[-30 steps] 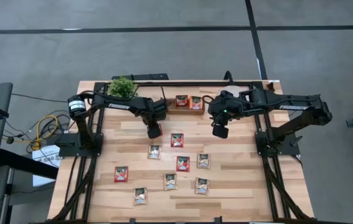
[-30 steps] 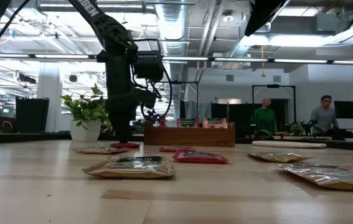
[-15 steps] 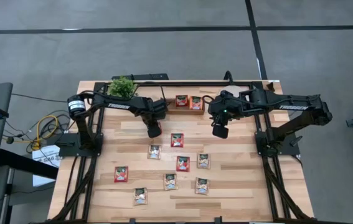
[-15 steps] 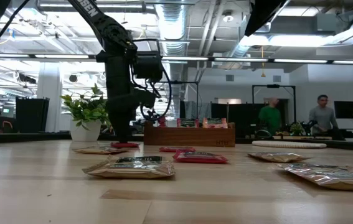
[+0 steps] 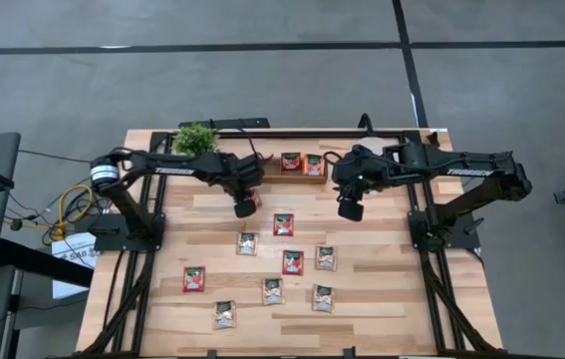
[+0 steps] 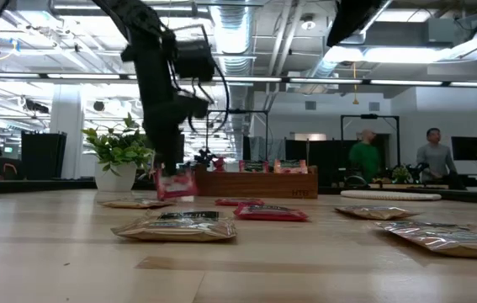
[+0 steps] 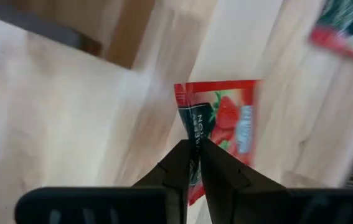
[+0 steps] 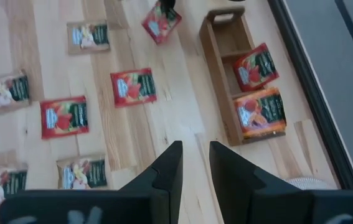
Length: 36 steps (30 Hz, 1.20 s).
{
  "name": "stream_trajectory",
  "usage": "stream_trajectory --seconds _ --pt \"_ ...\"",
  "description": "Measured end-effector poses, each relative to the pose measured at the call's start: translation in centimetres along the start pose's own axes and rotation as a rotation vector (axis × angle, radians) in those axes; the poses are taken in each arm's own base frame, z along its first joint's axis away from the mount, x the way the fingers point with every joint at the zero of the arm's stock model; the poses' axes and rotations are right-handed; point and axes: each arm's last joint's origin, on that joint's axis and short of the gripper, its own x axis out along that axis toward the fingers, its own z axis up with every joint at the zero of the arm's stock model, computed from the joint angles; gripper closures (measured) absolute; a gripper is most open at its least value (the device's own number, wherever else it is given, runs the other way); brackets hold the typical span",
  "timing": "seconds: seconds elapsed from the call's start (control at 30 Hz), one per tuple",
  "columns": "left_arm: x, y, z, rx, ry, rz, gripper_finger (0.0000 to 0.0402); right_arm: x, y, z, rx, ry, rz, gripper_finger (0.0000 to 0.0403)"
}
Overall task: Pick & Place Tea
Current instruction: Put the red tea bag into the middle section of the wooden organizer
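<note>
The desk has bare wood along its right side and near edge; loose sachets lie across the middle. The left hand hangs above the desk just beside the wooden tray, pinching a red tea sachet by its edge — lifted clear. The right hand hovers near the tray's other end, fingers slightly parted, holding nothing.

A potted plant stands at the wooden bench's far edge, near a compartmented wooden tray; two people stand beyond.
</note>
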Motion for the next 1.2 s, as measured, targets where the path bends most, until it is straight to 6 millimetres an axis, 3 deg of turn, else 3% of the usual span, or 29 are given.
stream_trajectory --seconds 0.27,0.53,0.87,1.2 --pt "-5.7 -1.3 0.7 0.008 -0.246 0.036 0.0374 0.9 -0.5 1.6 0.001 -0.106 0.118 0.0331" --pt "-9.3 -2.8 2.9 0.057 -0.471 0.090 0.0374 5.7 -1.4 3.8 -0.052 -0.144 0.244 0.0317" --pt "-9.9 -4.0 3.5 0.108 -0.544 0.125 0.0374 9.9 -4.0 4.5 -0.012 -0.118 0.261 0.0226" --pt "-10.3 -4.5 3.9 0.110 -0.597 0.109 0.0373 9.9 -6.5 5.6 0.067 -0.269 0.289 0.0196"
